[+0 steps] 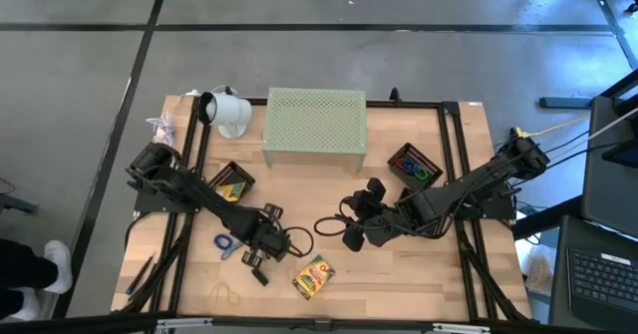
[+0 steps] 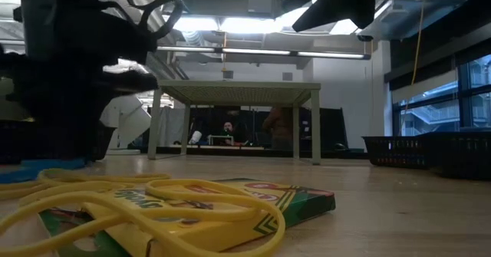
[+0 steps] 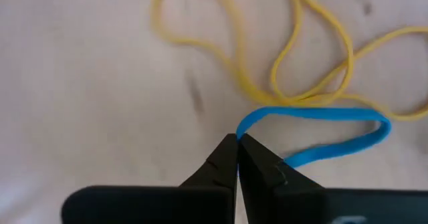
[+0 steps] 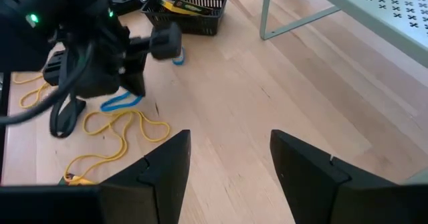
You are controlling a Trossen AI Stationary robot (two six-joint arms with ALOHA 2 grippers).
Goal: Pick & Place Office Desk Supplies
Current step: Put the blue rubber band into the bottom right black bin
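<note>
L gripper [image 3: 238, 144], lower centre of wrist frame, tips pinching end of blue rubber band [image 3: 321, 134]; band's length trails right. R gripper [image 4: 231, 150] spread, farther off.

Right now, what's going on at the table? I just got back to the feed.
The left gripper is down at the tabletop, shut on a blue rubber band that lies against a tangle of yellow rubber bands. The right gripper hangs open above the bare wood near the middle of the table, holding nothing. A crayon box lies flat near the front edge, and two black mesh trays flank the green perforated stand.
</note>
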